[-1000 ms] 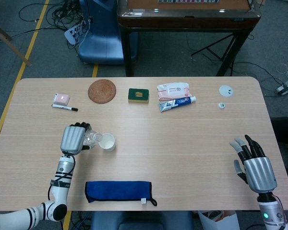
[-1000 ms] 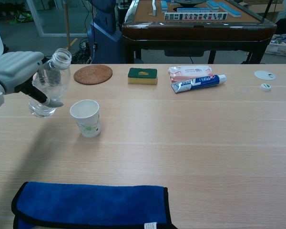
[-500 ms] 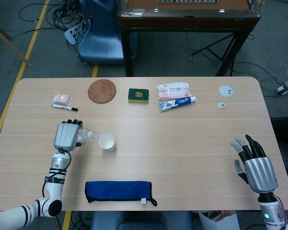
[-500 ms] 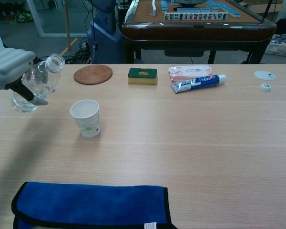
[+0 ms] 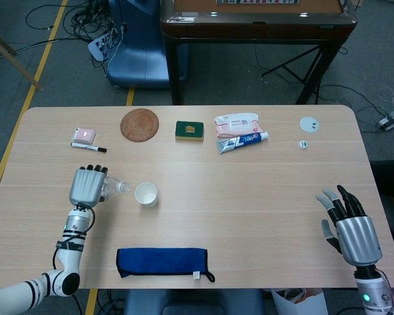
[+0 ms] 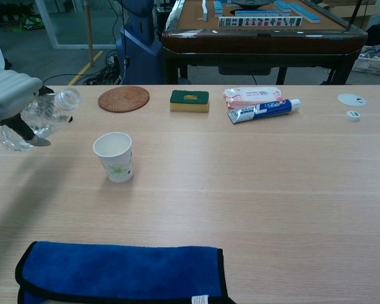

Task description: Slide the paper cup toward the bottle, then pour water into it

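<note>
1. The left hand (image 5: 87,187) is near the desk's (image 5: 262,197) left edge, its fingers wrapped around a clear plastic bottle (image 6: 37,118), which it holds off the desk surface
2. The bottle is tilted, its open, capless mouth pointing toward the paper cup (image 6: 114,156) but stopping short of it, so bottle and cup are apart
3. The paper cup stands upright on the desk's left half, just right of the bottle's mouth; it is white with a small green print low on its side, and whether there is water in it cannot be told
4. The right hand (image 5: 350,223) is near the desk's front right corner, holding nothing, its dark fingers spread apart and pointing toward the far edge
5. A blue cloth (image 5: 162,261) with a dark border lies folded along the front edge, in front of the cup
6. Along the far edge, from left to right: a small pink block (image 5: 85,134) with a black marker (image 5: 88,147) just in front of it, a round woven coaster (image 5: 140,124), a green sponge (image 5: 190,130), a pack of wipes (image 5: 236,122) with a toothpaste tube (image 5: 243,142) touching its front side
7. Toward the far right corner lie a white round lid (image 5: 308,123) and a small white cap (image 5: 303,144), a little apart from each other
</note>
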